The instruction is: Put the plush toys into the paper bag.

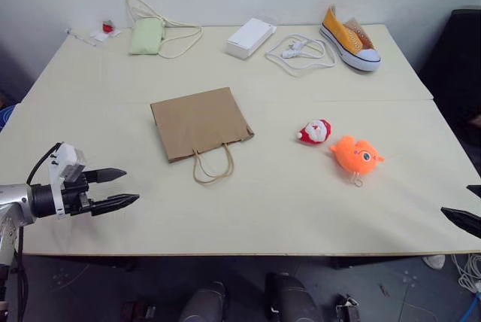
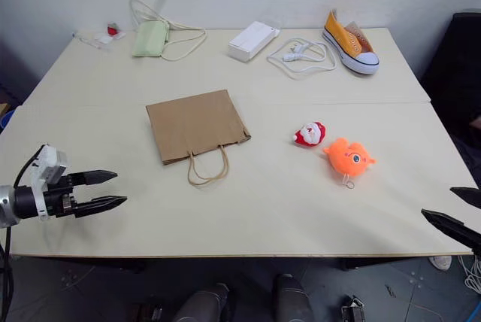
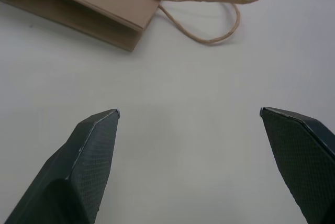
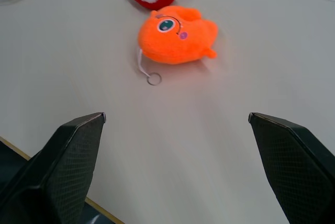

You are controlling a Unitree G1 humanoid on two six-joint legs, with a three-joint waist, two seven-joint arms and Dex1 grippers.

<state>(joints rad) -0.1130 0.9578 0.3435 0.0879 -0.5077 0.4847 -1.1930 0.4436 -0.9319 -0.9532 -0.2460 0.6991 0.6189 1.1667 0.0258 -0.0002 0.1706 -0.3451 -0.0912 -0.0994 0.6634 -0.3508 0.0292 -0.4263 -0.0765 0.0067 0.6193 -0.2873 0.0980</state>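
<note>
Both grippers (image 1: pixel 120 189) (image 2: pixel 457 213) well above table, jaws wide, empty

Paper bag (image 2: pixel 197 126) flat mid-table; Santa toy (image 2: pixel 310 135) beside orange toy (image 2: pixel 348 158); left claw (image 2: pixel 106 189) spread.

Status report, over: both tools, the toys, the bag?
Left tool and right tool open, empty. Santa toy and orange toy on table, untouched. Paper bag lies flat. Nothing between.

Two plush toys (image 1: pixel 315 132) (image 1: pixel 355 154) – one paper bag (image 1: pixel 199 122) – one sneaker (image 1: pixel 349 38).
</note>
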